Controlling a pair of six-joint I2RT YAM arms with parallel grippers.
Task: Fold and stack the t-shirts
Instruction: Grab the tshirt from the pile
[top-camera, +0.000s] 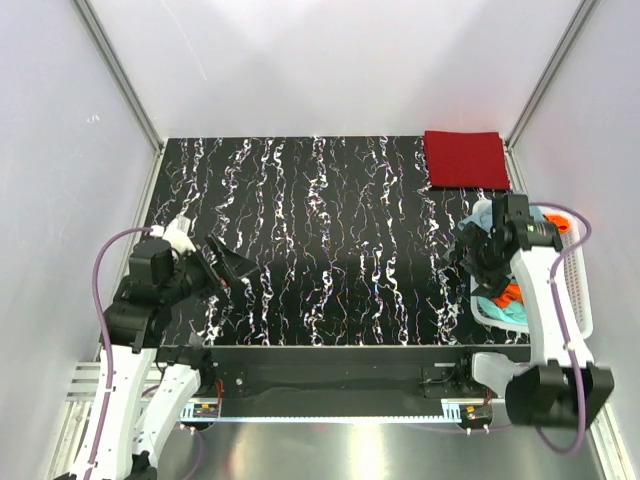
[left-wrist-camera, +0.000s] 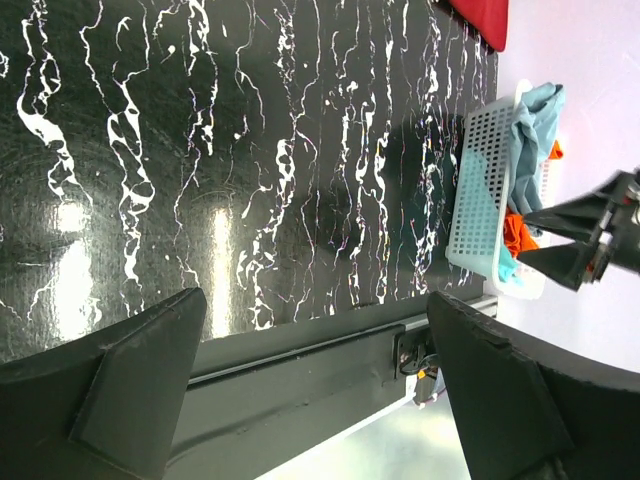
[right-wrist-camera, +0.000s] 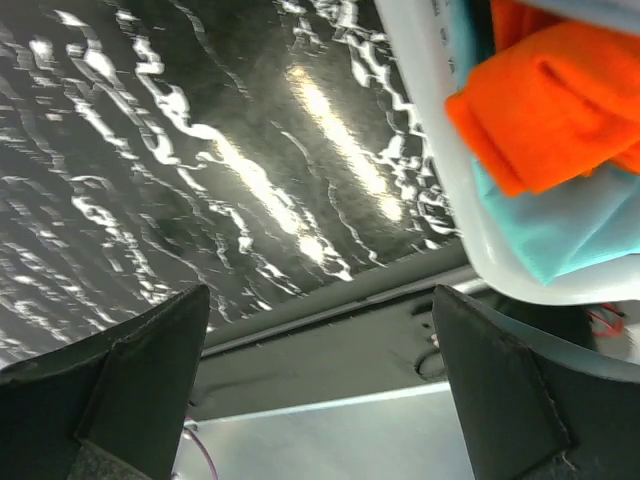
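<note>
Left arm (top-camera: 110, 385) and right arm (top-camera: 540, 300): white plastic link shells, black motor joints, each with a thin purple looped cable (top-camera: 100, 262). Both end in matte black wedge-shaped fingers (left-wrist-camera: 140, 385) with flat angled faces.

There is one tabletop (top-camera: 320, 250). There is one white basket (left-wrist-camera: 480, 190). There is one red shirt (top-camera: 466, 159). There is one orange shirt (right-wrist-camera: 550, 90). There is also some light blue cloth (right-wrist-camera: 570, 235) in the basket. It could be one blue shirt or two, I cannot tell. There are two arms, one left arm (top-camera: 150, 275) and one right arm (top-camera: 545, 300). Each arm has two fingers (left-wrist-camera: 130, 390), so that makes four fingers.
</note>
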